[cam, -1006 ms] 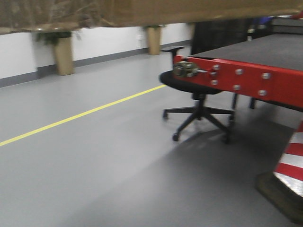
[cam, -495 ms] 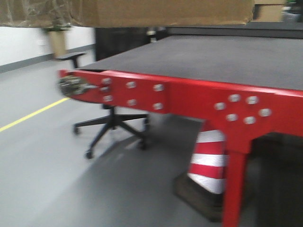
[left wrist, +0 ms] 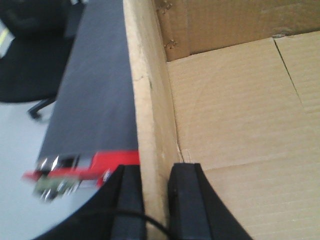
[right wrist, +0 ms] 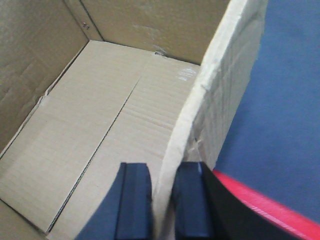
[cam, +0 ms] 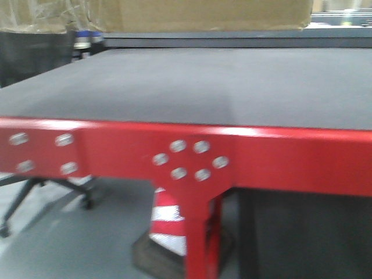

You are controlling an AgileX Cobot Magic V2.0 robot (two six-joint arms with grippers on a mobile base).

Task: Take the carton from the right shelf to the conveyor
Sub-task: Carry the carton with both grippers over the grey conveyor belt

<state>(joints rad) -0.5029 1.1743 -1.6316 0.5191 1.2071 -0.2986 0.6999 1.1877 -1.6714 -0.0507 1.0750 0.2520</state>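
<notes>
Left gripper [left wrist: 156, 172]: jaws clamped on the carton's [left wrist: 235, 110] left wall, one finger inside, one outside; right gripper [right wrist: 161, 167]: same pinch on the right wall; both grips sit at the top rim. The carton is open-topped and empty, hanging between the two arms; in the front view only its lower edge shows along the top of the picture, clear of the conveyor [cam: 203, 87] belt.

Change over the last second: the front view has swung off open floor, a yellow line and an office chair, and now faces the conveyor's red frame [cam: 290, 157] nearly square-on; belt fills mid-view; striped cone [cam: 168, 224] under the frame. Wrist views show belt beyond each wall.

My read: the carry is almost done; shelf out of view; what's left is advance, lower, let go; watch the thin walls flexing under the pinch.
</notes>
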